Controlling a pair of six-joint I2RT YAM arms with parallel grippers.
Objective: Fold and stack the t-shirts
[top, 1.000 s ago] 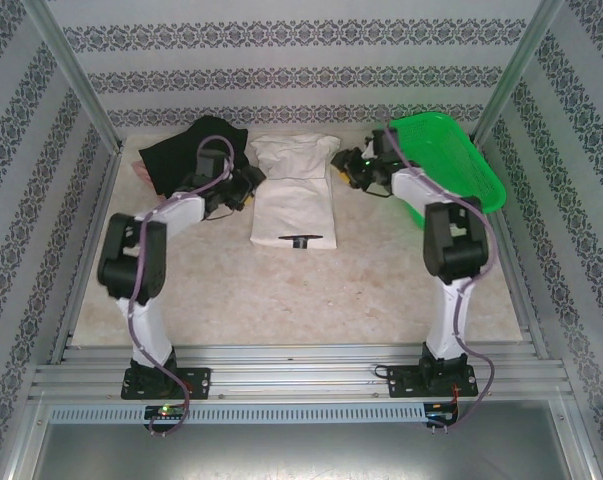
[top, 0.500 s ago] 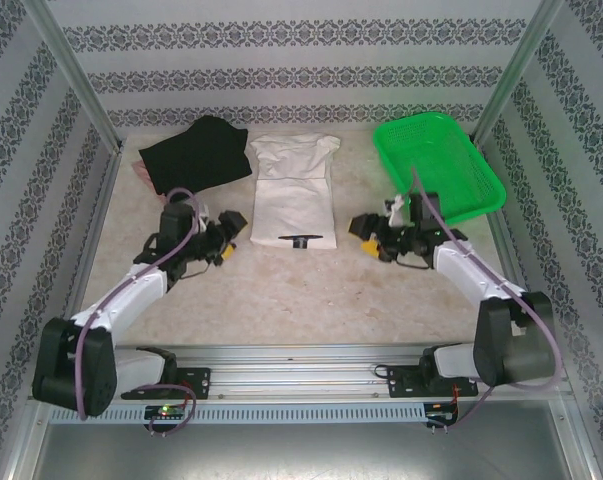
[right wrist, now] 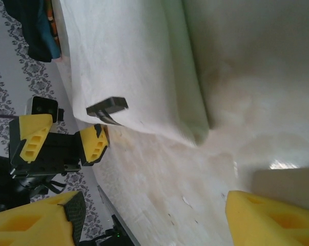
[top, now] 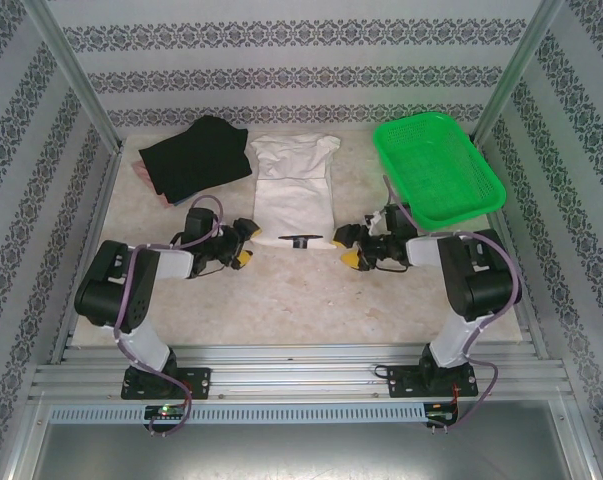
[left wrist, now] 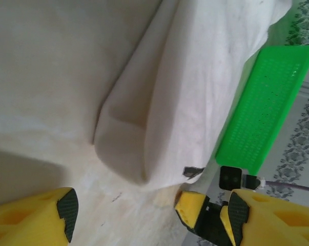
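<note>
The cream-white t-shirt [top: 293, 190] lies folded into a long strip in the middle of the table, with a small dark tag [top: 301, 240] at its near hem. The black t-shirt [top: 196, 155] lies folded flat at the back left. My left gripper [top: 246, 245] lies low on the table beside the white shirt's near-left corner [left wrist: 144, 128]. It is open, with bare table between its fingers [left wrist: 67, 205]. My right gripper [top: 343, 247] faces it at the near-right corner [right wrist: 195, 128]. It is also open and holds nothing.
A bright green mesh basket [top: 436, 170] stands at the back right, close to the right arm's elbow. Something pinkish [top: 146, 180] peeks out under the black shirt. Patterned walls and metal posts close in the table on three sides. The near half of the table [top: 301, 300] is bare.
Both grippers were at the white shirt's far end a second ago. They pulled back toward the near side, then closed in on the shirt's near corners from left and right.
</note>
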